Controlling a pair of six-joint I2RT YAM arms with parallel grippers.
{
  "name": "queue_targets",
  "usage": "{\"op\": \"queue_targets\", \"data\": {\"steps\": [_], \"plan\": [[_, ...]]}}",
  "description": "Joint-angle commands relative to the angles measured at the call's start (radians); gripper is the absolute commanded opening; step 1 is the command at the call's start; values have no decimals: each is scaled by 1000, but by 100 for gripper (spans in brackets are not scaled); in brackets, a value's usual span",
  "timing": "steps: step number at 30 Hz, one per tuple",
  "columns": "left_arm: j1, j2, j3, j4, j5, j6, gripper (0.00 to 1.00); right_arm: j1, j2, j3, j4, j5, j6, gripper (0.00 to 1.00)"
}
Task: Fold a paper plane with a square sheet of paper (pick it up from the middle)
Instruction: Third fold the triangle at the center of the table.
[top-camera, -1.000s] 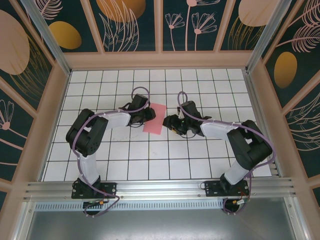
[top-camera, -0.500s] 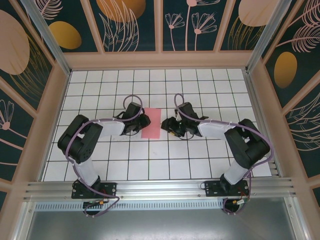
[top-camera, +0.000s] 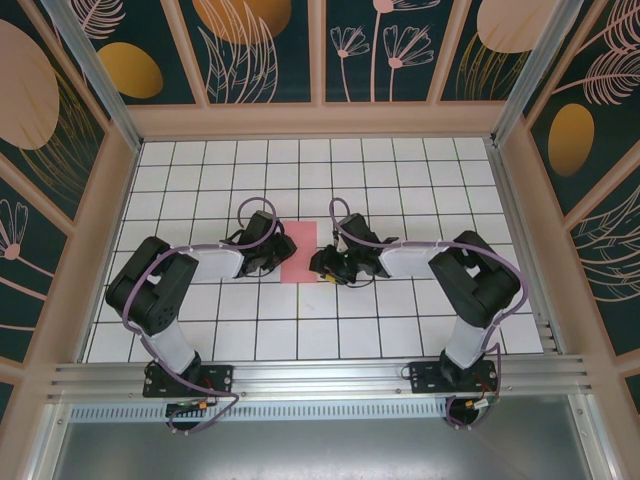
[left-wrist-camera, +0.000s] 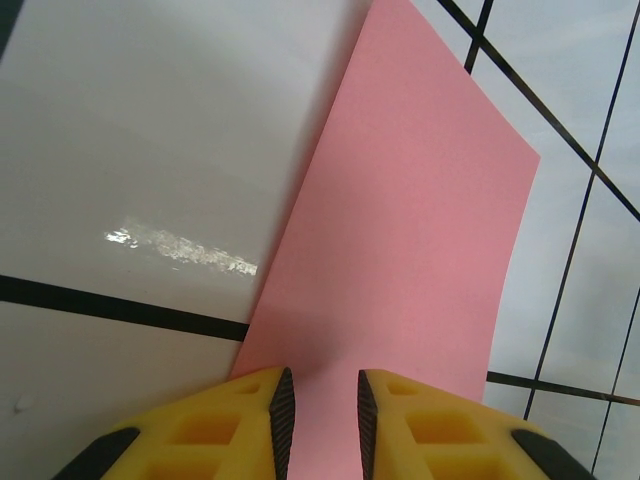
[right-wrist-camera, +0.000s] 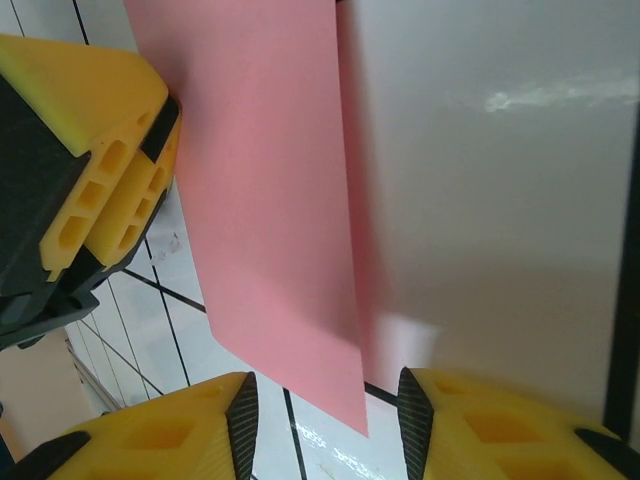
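White gridded tiles cover the table (top-camera: 400, 170) inside a booth of leaf-patterned panels, and the sheet of paper (top-camera: 298, 252) lies flat near the middle, between the two arms. We see it as a narrow pink rectangle, not a square, and the right wrist view shows a second layer along one long edge. So we judge the first half-fold is made and the nose folds are not yet begun. The left gripper (left-wrist-camera: 323, 376) sits at the sheet's left edge, its jaws a narrow slit apart with pink showing through the gap and nothing clamped. The right gripper (right-wrist-camera: 325, 380) stands wider open, a corner of the sheet lying between its fingers, ungripped. Next, we think, one side must pin the sheet while the other catches a single corner without dragging both layers; thin paper on glossy tile should slide easily. Compared with a second ago, the sheet has shifted nearer and leftward and lies square to the grid instead of skewed, and both grippers have closed in on it
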Motion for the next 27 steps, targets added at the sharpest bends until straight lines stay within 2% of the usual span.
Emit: {"op": "queue_targets", "data": {"steps": [1,8,15,19,24,27], "plan": [[2,23,-35,-80,-4,-18,28,11,23,35,20,-10,19,44],[1,25,-37,-77,0,-21,28,24,50,54,45,-48,16,43],[3,18,-40,-74,3,-24,28,21,30,-12,171,-77,95,37],[2,1,-43,-60,17,-17,28,19,16,-48,225,-72,146,26],[2,-53,-27,2,81,61,32,4,-24,-65,129,-21,139,2],[2,-49,10,31,146,136,34,-17,-42,-71,55,-43,88,0]]}}
